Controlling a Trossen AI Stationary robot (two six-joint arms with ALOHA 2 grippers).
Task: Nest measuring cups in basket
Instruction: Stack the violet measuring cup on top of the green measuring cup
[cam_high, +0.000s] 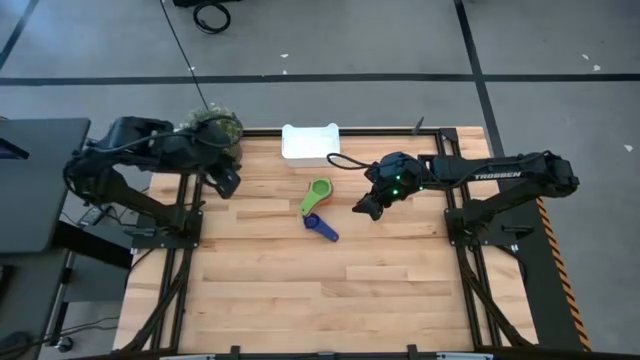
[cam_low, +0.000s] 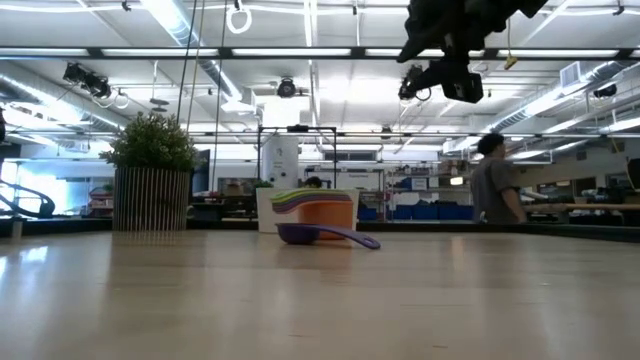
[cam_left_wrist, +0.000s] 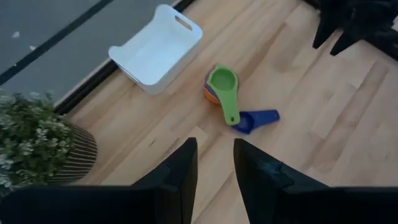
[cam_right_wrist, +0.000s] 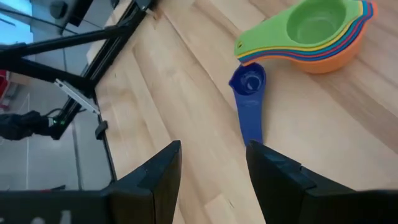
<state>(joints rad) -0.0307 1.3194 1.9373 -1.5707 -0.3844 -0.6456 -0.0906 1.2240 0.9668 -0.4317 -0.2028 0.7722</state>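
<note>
While my right gripper (cam_right_wrist: 211, 177) hangs open above the small blue cup (cam_right_wrist: 249, 102) beside the stacked cups (cam_right_wrist: 323, 34), the cup looks light and slippery; I'd grab its flat handle.

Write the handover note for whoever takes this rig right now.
Left gripper: open, empty, at the table's left edge by the potted plant.
Right gripper: open, empty, above the table right of the cups.
Nested stack of measuring cups, green on top, sits mid-table; small blue cup lies apart beside it.
Basket is empty.
Left: nest the blue cup, move the stack into the basket.
</note>
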